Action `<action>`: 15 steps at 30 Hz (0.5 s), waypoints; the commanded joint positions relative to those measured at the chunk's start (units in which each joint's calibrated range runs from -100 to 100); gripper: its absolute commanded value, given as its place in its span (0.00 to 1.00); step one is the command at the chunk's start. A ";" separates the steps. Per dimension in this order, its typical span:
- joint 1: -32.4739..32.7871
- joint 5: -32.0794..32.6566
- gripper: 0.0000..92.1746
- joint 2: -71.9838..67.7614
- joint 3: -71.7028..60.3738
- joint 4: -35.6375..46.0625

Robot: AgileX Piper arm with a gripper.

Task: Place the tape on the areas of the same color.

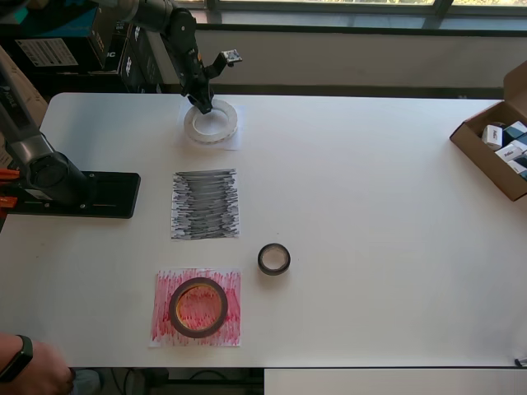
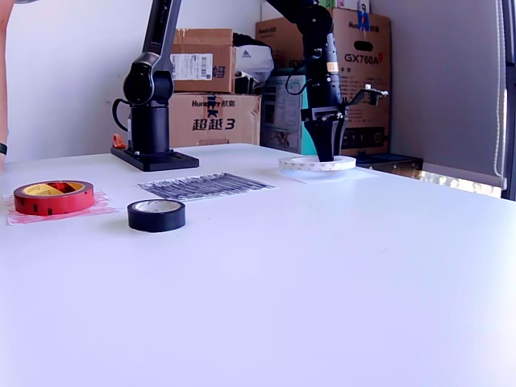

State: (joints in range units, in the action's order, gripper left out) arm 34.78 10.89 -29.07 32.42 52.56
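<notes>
- Gripper (image 1: 202, 105) of the Piper arm, seen in the overhead view at the rim of the white tape ring (image 1: 212, 122). Its fingers point down onto the ring's far edge. The jaws stand a little apart; we cannot tell whether they pinch the ring wall or only touch it.
- White tape ring on the white paper patch (image 1: 235, 138), whose corner shows beyond the ring. In the exterior view the ring (image 2: 318, 164) lies flat on the table, so we judge this pairing made.
- Reddish-brown roll (image 1: 198, 307) flat on the red scribbled patch (image 1: 163, 322), inside its borders; we judge this pairing made as well.
- Small black roll (image 1: 274, 259) on bare white table (image 1: 379, 206), near the lower right corner of the black scribbled patch (image 1: 205, 204) but apart from it. This roll is, in our judgement, the one left to move.
- Handling of the black roll (image 2: 156, 215): we expect it to be light and stiff, a wound ring with a hollow core and a smooth, somewhat slick outer face. It lies on its flat face, core upward.
- Suggested hold: one finger into the core and one outside, pinching the wall, since the wall is thin enough for narrow jaws; a grip across the whole width could slip on the curved face.
</notes>
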 commanded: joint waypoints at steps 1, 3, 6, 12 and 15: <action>0.36 0.33 0.00 -0.02 -0.20 -0.58; 0.44 0.33 0.00 -0.02 -0.20 -0.58; 0.60 0.33 0.00 -0.02 -0.20 -0.58; 2.02 0.33 0.00 -0.02 -0.20 -0.58; 1.94 0.33 0.00 -0.02 -0.20 -0.58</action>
State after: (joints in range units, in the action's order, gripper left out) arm 36.48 10.89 -29.07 32.42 51.34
